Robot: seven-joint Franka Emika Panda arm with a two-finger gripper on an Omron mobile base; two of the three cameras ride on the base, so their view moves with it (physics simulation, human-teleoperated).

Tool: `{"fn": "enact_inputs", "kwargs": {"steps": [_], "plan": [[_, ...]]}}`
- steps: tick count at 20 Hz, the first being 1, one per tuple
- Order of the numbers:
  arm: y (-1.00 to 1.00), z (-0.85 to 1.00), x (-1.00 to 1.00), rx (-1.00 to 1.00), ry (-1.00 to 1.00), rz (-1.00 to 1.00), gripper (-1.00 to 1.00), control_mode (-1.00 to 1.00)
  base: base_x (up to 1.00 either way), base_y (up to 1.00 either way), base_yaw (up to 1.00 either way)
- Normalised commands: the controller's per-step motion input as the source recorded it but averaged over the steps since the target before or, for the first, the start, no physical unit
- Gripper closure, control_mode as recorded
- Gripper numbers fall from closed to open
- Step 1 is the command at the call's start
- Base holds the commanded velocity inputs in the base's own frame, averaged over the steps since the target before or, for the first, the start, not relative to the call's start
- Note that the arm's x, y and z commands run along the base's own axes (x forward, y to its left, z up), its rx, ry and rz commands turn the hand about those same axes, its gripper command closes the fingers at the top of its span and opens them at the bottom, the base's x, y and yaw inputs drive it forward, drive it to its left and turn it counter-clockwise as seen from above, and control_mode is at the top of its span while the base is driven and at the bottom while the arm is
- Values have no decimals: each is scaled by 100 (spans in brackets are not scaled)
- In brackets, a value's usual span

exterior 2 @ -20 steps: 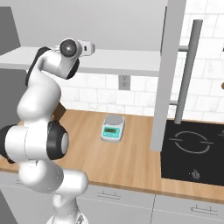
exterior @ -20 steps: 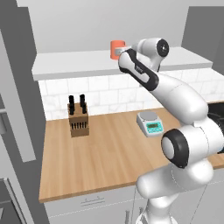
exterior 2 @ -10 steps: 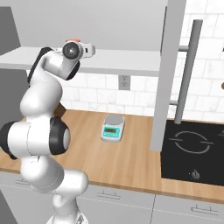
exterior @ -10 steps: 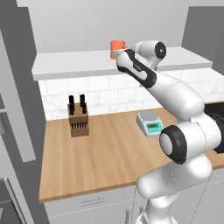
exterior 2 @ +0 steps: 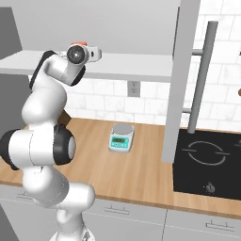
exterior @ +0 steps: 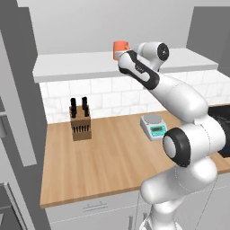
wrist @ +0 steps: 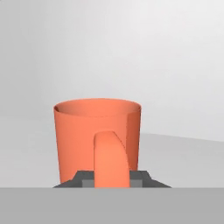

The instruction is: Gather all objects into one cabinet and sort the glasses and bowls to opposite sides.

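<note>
The orange mug (wrist: 97,140) stands upright dead ahead of the gripper (wrist: 112,178), its handle between jaws pinching it.

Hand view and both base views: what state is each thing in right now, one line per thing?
Coral-orange handled mug: upright on the pale grey shelf, handle facing the hand camera.
Two-finger gripper: fingertips either side of the mug handle, closed on it.
Tall grey cabinet door with long bar handle: swung open.
Wooden knife block: upright on the counter, knives in.
Small kitchen scale: flat on the counter, nothing on it.
</note>
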Motion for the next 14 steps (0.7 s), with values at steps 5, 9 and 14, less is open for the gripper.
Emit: {"fn": "enact_inputs", "kwargs": {"steps": [5, 9, 14], "plan": [[0, 1, -10, 0, 0, 0, 100, -100, 0, 0, 0], [-9, 10, -43, 0, 0, 0, 100, -100, 0, 0, 0], [-13, 5, -64, 0, -2, -2, 100, -100, 0, 0, 0]]}}
